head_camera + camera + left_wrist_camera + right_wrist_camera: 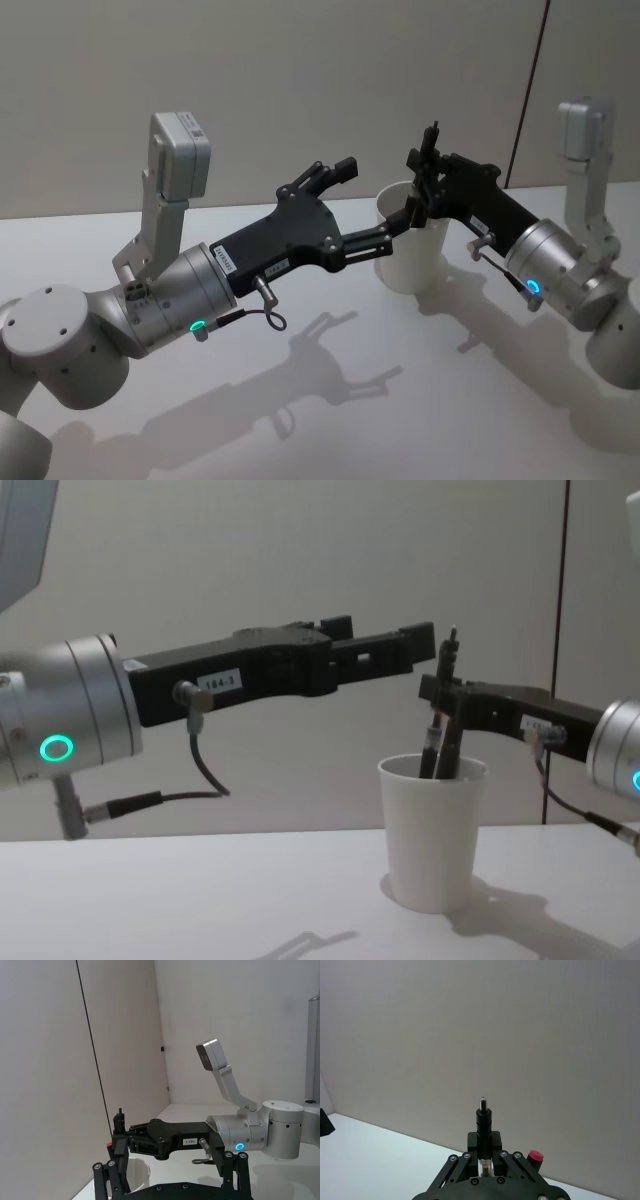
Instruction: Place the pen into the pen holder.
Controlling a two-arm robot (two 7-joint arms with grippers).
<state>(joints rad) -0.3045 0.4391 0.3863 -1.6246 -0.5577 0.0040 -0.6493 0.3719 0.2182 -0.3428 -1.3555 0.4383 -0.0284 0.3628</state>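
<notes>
The pen holder, a white paper cup (432,830), stands on the table, also seen in the head view (412,262). My right gripper (447,692) is shut on a black pen (452,670) held upright, its lower end inside the cup's mouth. The right wrist view shows the pen (483,1119) pinched between the fingers. A second dark pen (429,752) leans inside the cup. My left gripper (372,205) hovers open just left of the cup well above rim height, holding nothing. The left wrist view shows the cup's rim (142,1166) and the held pen (119,1121).
The cup stands on a white table (400,400) against a grey wall (300,80). A dark vertical seam (530,90) runs down the wall behind the right arm. Both arms crowd the space around the cup.
</notes>
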